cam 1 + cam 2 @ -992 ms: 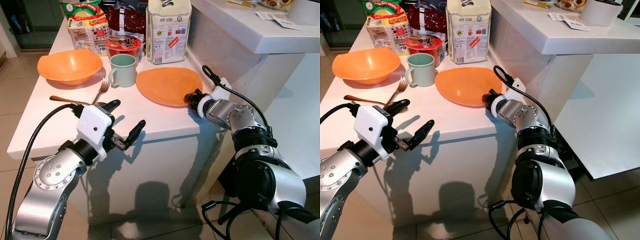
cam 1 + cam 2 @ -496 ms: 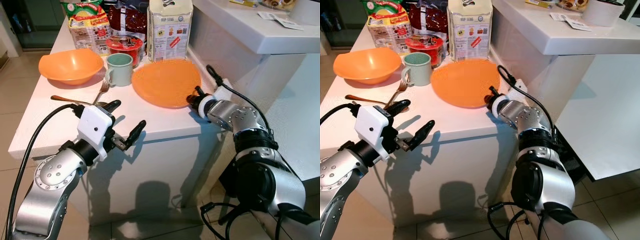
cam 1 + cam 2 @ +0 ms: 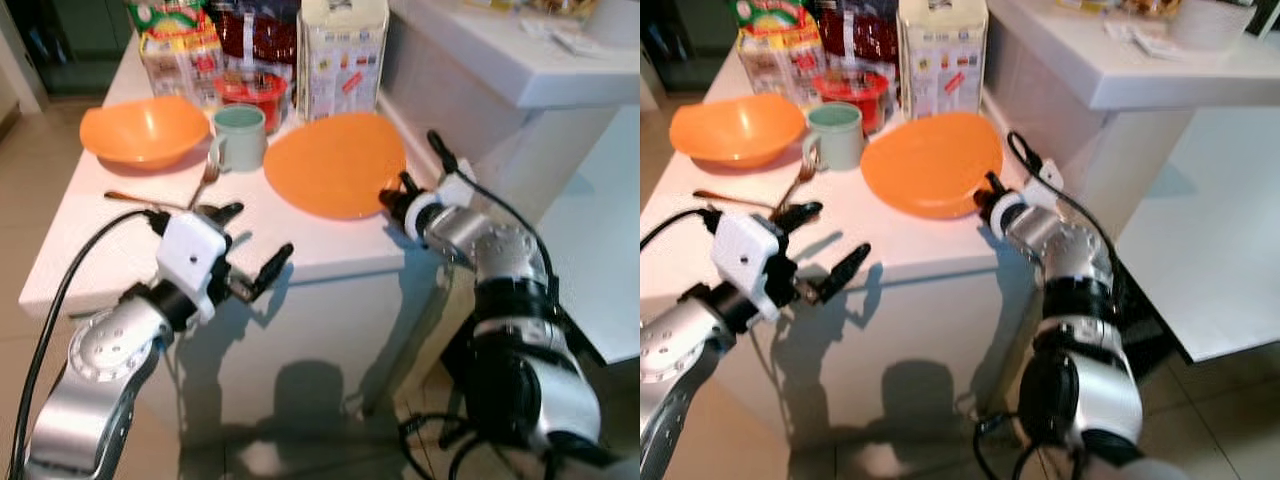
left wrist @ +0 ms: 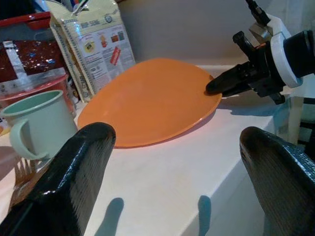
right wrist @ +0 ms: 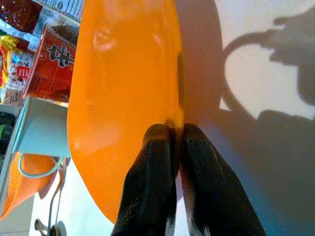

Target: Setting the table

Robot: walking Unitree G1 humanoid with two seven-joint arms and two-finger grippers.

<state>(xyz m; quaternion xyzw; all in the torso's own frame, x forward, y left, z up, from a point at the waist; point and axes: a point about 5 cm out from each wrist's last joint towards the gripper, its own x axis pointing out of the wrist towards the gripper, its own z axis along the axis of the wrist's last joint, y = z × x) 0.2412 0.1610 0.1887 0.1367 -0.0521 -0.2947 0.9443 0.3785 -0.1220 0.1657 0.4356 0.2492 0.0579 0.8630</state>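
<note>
Flat round orange plate (image 3: 335, 162) sits on the white counter (image 3: 300, 240), its near-right rim pinched between the two black fingers of the right gripper (image 5: 173, 142); fingers closed on the rim, one above and one below (clear in the right wrist view). The plate's gripped side looks tilted up off the counter, the far side resting near the pale green enamel mug (image 3: 238, 136).

Everything else placed relative to the plate:
- The mug stands upright just left of the plate, handle toward the robot's left.
- Metal fork (image 3: 207, 178) lies on the counter left of the plate, in front of the mug, tines toward the mug.
- A long-handled spoon (image 3: 130, 198) lies further left of the plate, beside the fork (its bowl end is hidden by the left gripper).
- Deep orange bowl (image 3: 145, 128) is well left of the plate, beyond the mug.
- Behind the plate: a tall white printed food bag (image 3: 343, 55), a red-lidded instant noodle cup (image 3: 248, 88) behind the mug, a dark red packet (image 3: 255, 35), and a yellow-green snack bag (image 3: 180, 45).

Left gripper (image 3: 250, 245) hovers at the counter's front edge, left and forward of the plate, fingers spread wide apart, holding nothing.
</note>
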